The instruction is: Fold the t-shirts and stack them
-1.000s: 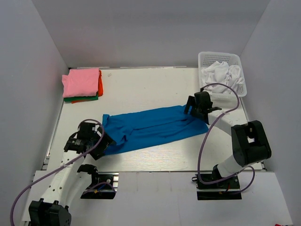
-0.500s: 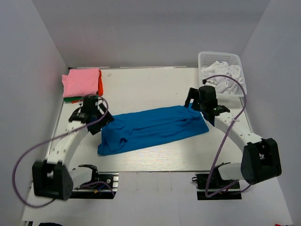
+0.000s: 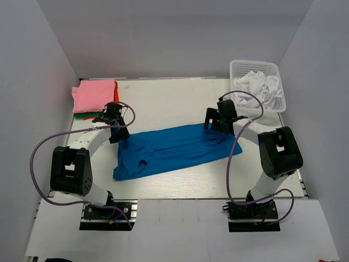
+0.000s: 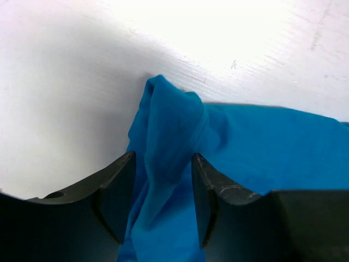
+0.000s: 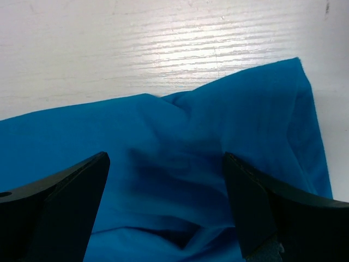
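Straight to the middle of the bench (image 3: 163, 101): spread there in a long crumpled band, the blue t-shirt (image 3: 174, 150), slanting from near the near left corner up toward the right edge. Over to the left gripper (image 3: 117, 134) now, planted on the band's far left end, well in from the left edge. From the wrist view, jaws drawn narrow and pinching a raised ridge of blue cloth, with the dark fingers (image 4: 117, 191) pressed against either side of that fold and bare white bench beyond. Across to the right gripper (image 3: 214, 124), set over the band's far right corner, toward the right edge. Jaws spread wide here, fingers (image 5: 65, 207) far apart with nothing caught between them, only rumpled blue fabric underneath; hard to tell whether touching the cloth or just above it. Up in the far left corner, a neat pile: pink t-shirt (image 3: 95, 95) on top, orange-red t-shirt (image 3: 116, 98) peeking out along its right side, green t-shirt (image 3: 92, 115) showing as a thin strip at the pile's near edge. Well apart from the blue one, all three. And in the far right corner, the white lattice basket (image 3: 256, 66), with white t-shirts (image 3: 256, 84) heaped loose inside, just beyond the right arm.
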